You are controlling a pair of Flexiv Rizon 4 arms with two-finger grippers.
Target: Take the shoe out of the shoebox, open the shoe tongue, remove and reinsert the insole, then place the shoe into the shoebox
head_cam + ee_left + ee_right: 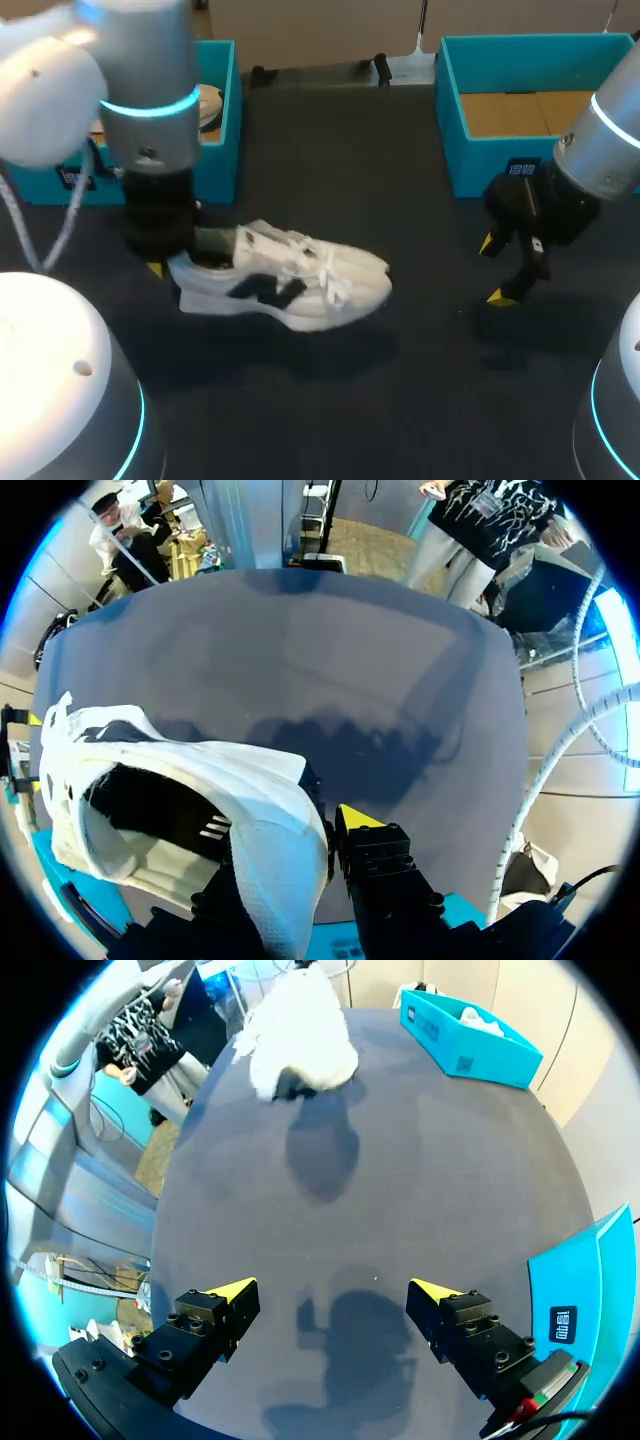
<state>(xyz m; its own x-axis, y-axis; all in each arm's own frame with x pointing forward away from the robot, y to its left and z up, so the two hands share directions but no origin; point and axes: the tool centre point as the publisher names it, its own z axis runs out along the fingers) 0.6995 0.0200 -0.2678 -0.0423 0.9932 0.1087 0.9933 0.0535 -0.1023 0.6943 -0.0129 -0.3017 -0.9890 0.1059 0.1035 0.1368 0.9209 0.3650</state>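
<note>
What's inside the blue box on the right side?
The shoebox shows a brown cardboard floor. Its near wall and the right arm hide part of that floor.

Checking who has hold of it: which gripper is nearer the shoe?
Left. The left gripper clasps the shoe at its heel; the right gripper hangs open, apart from it, well past the toe.

- The shoe (300, 280), a white sneaker with a dark side mark and white laces, is held upright in the air above the table's (420, 400) left-middle part. Its toe is pointing toward the table's right side.
- Its heel collar is sitting pinched between the fingers of the left gripper (310, 845).
- One teal shoebox (450, 150) is standing open at the table's far right corner, showing a brown floor.
- A second teal shoebox (225, 120) is standing at the table's far left, partly hidden.
</note>
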